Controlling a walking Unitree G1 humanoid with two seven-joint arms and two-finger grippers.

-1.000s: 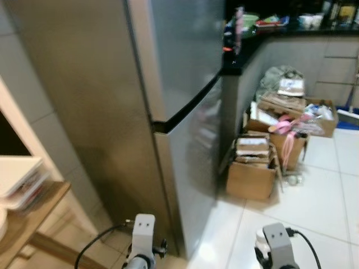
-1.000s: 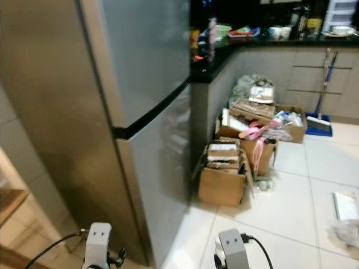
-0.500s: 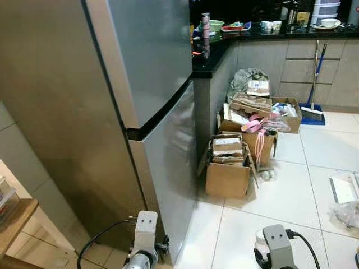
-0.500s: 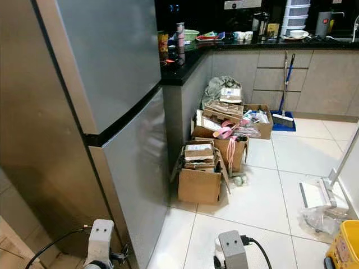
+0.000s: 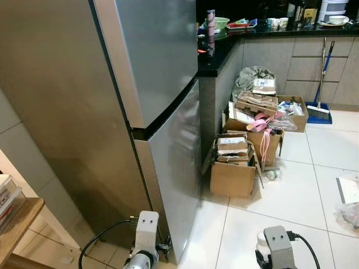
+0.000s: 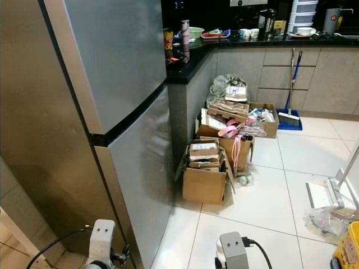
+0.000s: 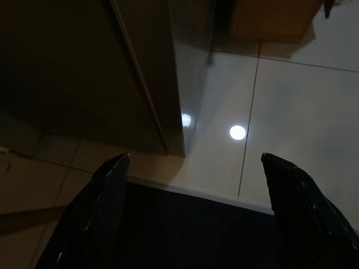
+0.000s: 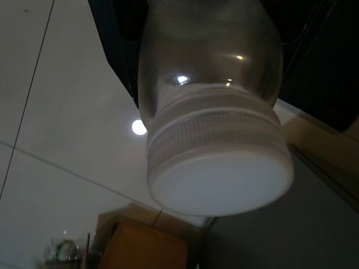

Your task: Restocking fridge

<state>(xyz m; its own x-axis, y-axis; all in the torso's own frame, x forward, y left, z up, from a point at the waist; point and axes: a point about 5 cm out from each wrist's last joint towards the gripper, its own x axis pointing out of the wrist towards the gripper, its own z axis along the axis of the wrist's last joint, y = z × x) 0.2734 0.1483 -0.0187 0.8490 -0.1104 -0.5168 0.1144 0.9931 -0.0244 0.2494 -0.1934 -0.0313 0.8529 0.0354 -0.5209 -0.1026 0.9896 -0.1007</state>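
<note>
A tall steel fridge stands close on my left with both doors closed, the upper door (image 5: 160,56) above the lower door (image 5: 178,168). My left gripper (image 7: 194,162) hangs low by the fridge's bottom corner, its black fingers (image 7: 106,202) open over the tiled floor with nothing between them. A clear bottle with a white screw cap (image 8: 216,168) sits right in front of the right wrist camera, held by my right gripper. Both wrists (image 5: 277,249) show at the bottom edge of the eye views.
Cardboard boxes (image 5: 233,176) full of packaging are stacked against the dark counter (image 5: 221,53) just past the fridge. A broom (image 5: 321,84) leans on the far cabinets. A wooden table edge (image 5: 14,224) lies at my left, a plastic bag (image 6: 328,218) and a yellow bin (image 6: 349,252) at right.
The camera has swung and steadied, so the fridge front and the kitchen floor to the right now show more fully. Both arms hang as before.
</note>
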